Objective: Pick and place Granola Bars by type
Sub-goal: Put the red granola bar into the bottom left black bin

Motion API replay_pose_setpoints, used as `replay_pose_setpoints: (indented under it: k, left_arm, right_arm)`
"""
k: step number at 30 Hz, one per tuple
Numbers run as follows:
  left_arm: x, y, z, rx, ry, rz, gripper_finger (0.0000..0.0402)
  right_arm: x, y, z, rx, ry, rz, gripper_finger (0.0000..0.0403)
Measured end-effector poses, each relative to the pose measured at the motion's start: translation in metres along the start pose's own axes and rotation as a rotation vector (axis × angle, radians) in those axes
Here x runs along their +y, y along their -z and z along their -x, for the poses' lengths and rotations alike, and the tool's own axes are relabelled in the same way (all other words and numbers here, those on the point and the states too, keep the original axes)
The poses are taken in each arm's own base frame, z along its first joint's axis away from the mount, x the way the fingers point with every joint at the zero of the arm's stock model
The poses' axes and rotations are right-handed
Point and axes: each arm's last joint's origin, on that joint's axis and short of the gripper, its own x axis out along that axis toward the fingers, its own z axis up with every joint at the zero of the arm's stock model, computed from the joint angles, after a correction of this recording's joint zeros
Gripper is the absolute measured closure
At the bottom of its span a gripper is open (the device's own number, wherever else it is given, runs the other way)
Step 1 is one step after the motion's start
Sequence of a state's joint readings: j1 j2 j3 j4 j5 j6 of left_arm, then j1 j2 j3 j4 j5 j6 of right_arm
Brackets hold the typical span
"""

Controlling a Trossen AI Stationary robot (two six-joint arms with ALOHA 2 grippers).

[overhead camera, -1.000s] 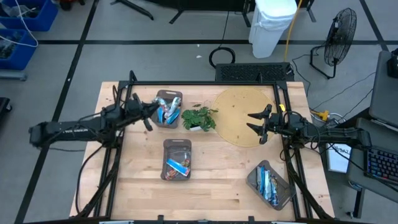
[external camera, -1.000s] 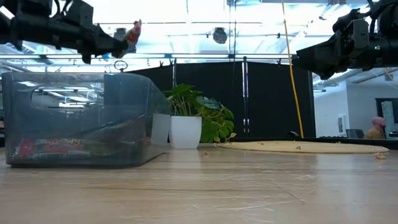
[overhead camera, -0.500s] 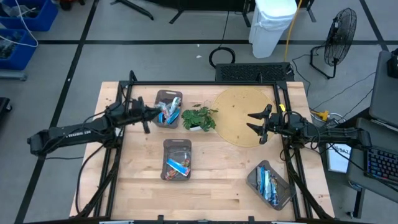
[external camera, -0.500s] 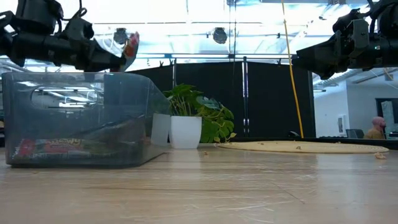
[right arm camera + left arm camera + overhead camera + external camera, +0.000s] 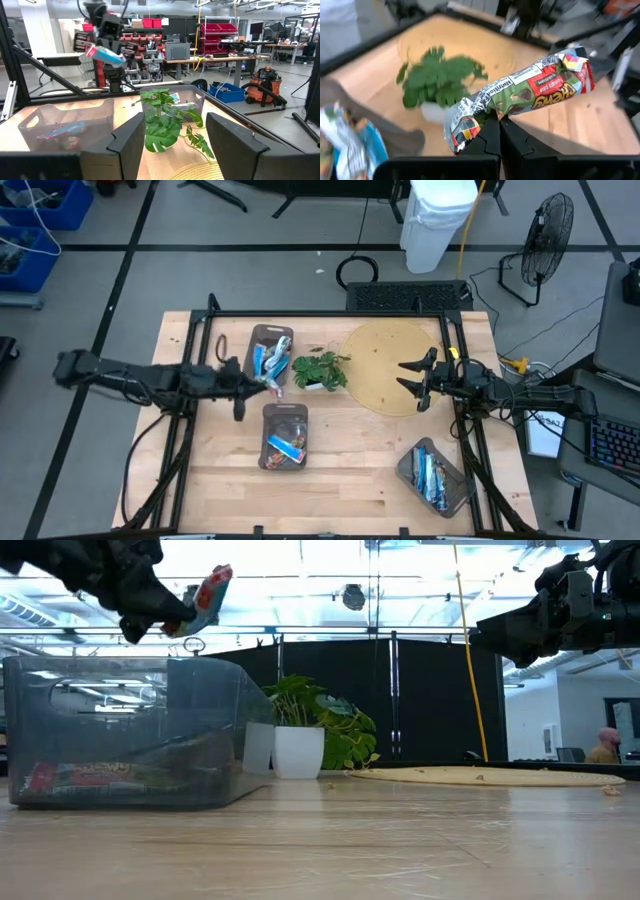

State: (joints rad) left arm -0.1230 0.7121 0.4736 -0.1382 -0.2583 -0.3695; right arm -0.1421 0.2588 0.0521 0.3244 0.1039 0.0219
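Since a second ago the left claw [image 5: 262, 380] has swung down-frame from the upper tray [image 5: 270, 352] toward the middle tray [image 5: 285, 437] in the high view, so a drop looks near. Low view: the red granola bar [image 5: 207, 598] hangs at upper left. Left wrist view: the claw is clenched on the bar, the plant [image 5: 439, 79] beyond. Right wrist view: the right claw [image 5: 171, 145] gapes, idle over the worktop [image 5: 65, 108].

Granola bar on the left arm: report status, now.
Left gripper shut on red-multicolour granola bar, held high near the middle tray. Right gripper open, idle over the round mat. Nothing in the way.
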Motion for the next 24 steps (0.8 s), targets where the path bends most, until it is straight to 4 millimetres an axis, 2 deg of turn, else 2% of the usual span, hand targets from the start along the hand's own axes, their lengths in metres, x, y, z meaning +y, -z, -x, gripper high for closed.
replay_pose_setpoints:
  k: [10,16,24]
  left_arm:
    - [-0.045,0.014,-0.039,0.278,-0.05,0.001,0.0401]
    - [-0.067,0.022,-0.057,0.352,-0.043,-0.002,0.0401]
    - [-0.074,0.039,-0.074,0.462,-0.046,0.024,0.0401]
  right_arm:
    - [0.0,0.0,0.0,0.0,0.0,0.0,0.0202]
    - [0.0,0.0,0.0,0.0,0.0,0.0,0.0202]
    - [0.0,0.0,0.0,0.0,0.0,0.0,0.0202]
